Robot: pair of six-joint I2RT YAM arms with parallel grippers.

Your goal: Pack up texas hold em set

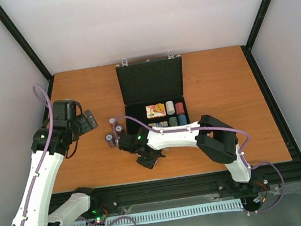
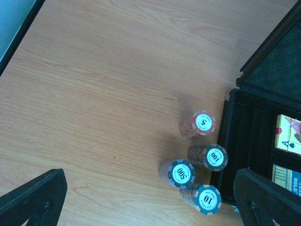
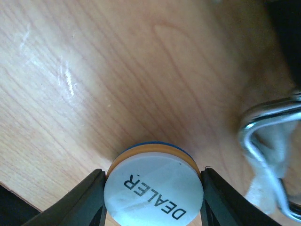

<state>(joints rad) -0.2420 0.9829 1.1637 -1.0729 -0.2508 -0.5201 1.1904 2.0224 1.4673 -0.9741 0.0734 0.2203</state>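
The black case [image 1: 151, 81] lies open at the back of the table, its lid propped up. A card deck [image 1: 155, 110] and chip stacks [image 1: 175, 109] sit in its tray. Several chip stacks [image 1: 113, 133] stand on the wood left of the case, marked 5 [image 2: 203, 123], 100 [image 2: 214, 157], 500 [image 2: 181, 173] and 10 [image 2: 207, 198]. My left gripper [image 2: 149, 188] hovers open over them, holding nothing. My right gripper [image 3: 153, 188] is shut on a small pile of discs: a white DEALER disc [image 3: 153, 190] on top, an orange and a blue one under it. Its fingers [image 3: 89, 195] press both sides.
The silver handle [image 3: 268, 127] of the case shows at the right of the right wrist view. Two card decks [image 2: 289, 134] lie in the case near the left gripper. The right arm [image 1: 177, 136] stretches across the case's front edge. Black frame posts [image 1: 22, 41] border the table.
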